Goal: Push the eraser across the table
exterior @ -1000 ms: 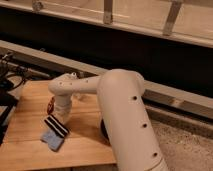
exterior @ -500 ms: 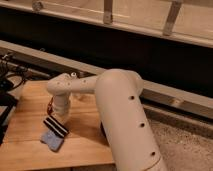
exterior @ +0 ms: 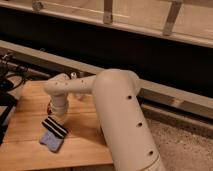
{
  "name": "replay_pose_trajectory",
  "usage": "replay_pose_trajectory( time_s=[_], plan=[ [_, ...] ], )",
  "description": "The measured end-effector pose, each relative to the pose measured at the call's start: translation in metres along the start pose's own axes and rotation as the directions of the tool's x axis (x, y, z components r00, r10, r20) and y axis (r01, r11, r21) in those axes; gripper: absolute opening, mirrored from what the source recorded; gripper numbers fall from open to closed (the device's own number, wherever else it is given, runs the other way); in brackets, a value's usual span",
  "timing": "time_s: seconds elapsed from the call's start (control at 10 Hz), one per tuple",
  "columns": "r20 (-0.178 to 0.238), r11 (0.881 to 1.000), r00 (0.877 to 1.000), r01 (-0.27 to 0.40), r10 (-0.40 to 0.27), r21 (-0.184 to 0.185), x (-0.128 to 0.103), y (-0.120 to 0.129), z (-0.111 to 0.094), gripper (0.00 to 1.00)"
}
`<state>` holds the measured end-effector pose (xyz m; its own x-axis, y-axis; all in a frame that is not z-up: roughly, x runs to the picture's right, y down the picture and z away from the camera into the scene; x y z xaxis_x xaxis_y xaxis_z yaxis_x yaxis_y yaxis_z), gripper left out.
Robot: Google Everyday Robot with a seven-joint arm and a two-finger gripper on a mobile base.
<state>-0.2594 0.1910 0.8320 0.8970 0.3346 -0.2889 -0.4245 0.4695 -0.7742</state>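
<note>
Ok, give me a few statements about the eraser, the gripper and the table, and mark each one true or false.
1. The eraser lies on the wooden table. True.
2. The gripper hangs over the speckled floor to the right of the table. False: it is over the table, just beyond the eraser's far side.
3. The eraser is red all over. False: it is blue with a black-and-white striped part.
4. The robot arm is white. True.
5. The eraser sits nearer the table's front edge than its back edge. True.
</note>
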Motion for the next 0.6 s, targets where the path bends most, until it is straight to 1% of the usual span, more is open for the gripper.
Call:
replay_pose_trajectory(
  time_s=[0.6],
  plan=[
    [-0.012, 0.999, 0.999, 0.043, -0.042, 0.018, -0.009, 0.01, -0.0019, 0.0]
  ],
)
